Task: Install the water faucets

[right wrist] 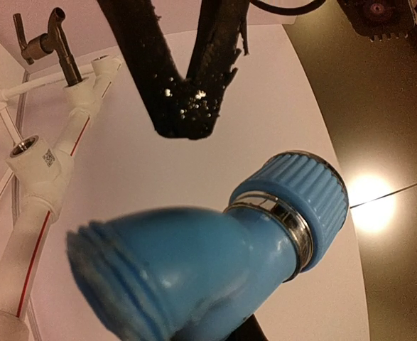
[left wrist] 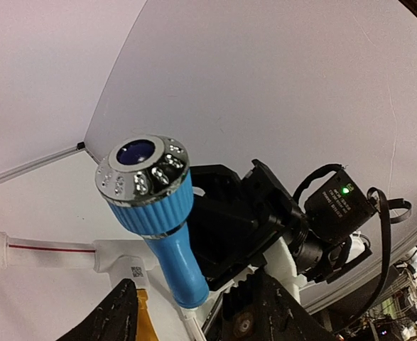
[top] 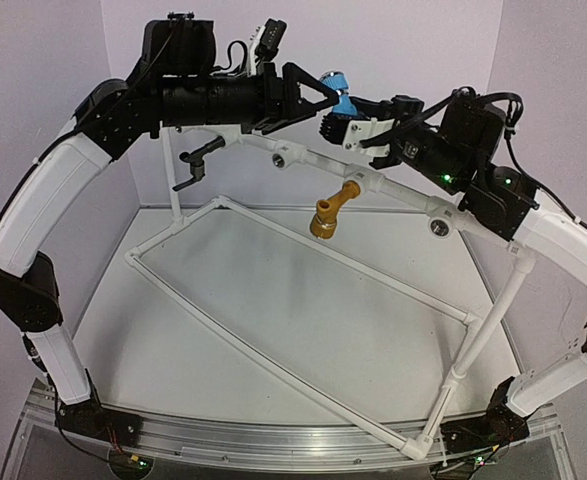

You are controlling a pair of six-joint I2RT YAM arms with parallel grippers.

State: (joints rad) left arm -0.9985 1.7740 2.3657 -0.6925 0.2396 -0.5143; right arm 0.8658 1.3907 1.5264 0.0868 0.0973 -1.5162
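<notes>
High above the white pipe frame (top: 303,262), my right gripper (top: 347,127) is shut on the blue faucet (top: 335,91). In the right wrist view the blue faucet (right wrist: 215,263) fills the foreground and hides my right fingers. My left gripper (top: 318,98) is open just left of it. In the left wrist view the blue faucet (left wrist: 156,213) points its chrome-ringed knob up, and its lower end hangs between my left fingers (left wrist: 119,312) without touching them. The black faucet (top: 197,161) sits in a socket at the frame's left end. The yellow faucet (top: 333,209) sits in a middle socket.
Empty sockets show on the top pipe (top: 281,160) and near its right end (top: 438,228). In the right wrist view another open socket (right wrist: 25,148) lies below the black faucet (right wrist: 52,41). White walls close in behind and at both sides.
</notes>
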